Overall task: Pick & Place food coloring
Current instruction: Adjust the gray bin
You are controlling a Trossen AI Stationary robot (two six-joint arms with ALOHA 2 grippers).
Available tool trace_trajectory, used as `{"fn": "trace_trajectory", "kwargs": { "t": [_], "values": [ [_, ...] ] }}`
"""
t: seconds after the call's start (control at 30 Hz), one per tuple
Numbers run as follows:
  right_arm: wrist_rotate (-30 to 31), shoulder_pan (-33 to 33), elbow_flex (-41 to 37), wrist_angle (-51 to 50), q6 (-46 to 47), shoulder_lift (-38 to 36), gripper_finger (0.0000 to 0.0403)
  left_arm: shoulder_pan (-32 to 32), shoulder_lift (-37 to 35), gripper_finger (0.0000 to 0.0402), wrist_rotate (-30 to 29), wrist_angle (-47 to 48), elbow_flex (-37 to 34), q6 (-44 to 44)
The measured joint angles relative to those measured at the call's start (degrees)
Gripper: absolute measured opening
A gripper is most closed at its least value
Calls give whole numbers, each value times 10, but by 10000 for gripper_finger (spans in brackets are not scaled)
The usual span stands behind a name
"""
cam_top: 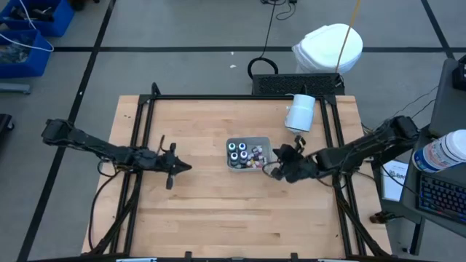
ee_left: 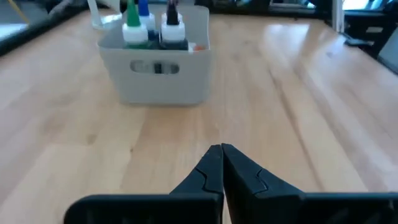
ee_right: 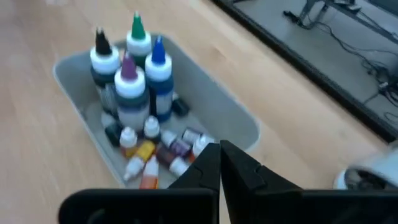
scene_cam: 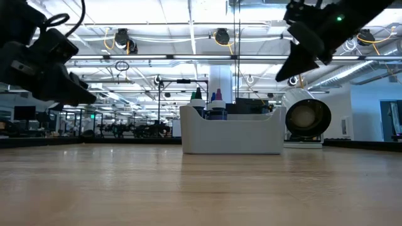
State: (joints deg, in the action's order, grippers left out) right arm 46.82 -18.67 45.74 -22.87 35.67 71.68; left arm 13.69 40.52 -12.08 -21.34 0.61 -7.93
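The food coloring stands and lies in a grey tray (cam_top: 234, 163) at the middle of the wooden table. Several dark bottles with white collars and coloured tips (ee_right: 132, 82) stand upright at one end, and small bottles (ee_right: 152, 155) lie in a heap on the tray's floor at the other. My right gripper (ee_right: 219, 148) is shut and holds nothing. It hovers in the air beside the tray's right end (cam_top: 275, 166), pointing slantwise down at it. My left gripper (ee_left: 222, 149) is shut, left of the tray (cam_top: 186, 167) and a little above the table, pointing at the tray.
A large white cylinder (cam_top: 300, 111) is held up on a flat-based stand at the far right of the table, behind the tray. Black frame rails (cam_top: 138, 145) run along the table's left, right and far sides. Bare wood lies between my left gripper and the tray.
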Motion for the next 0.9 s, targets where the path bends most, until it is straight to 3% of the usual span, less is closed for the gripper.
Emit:
{"fn": "trace_trajectory", "kwargs": {
  "t": [0.3,0.6,0.9],
  "values": [
    [45,-39,0,-57,120,87,0,0,136,3,26,-144,0,-12],
    [56,-30,0,-163,245,135,0,0,277,2,-5,-150,82,-15],
    [17,-13,-37,-69,187,135,0,-7,398,1,-34,-120,179,-13]
  ]
}}
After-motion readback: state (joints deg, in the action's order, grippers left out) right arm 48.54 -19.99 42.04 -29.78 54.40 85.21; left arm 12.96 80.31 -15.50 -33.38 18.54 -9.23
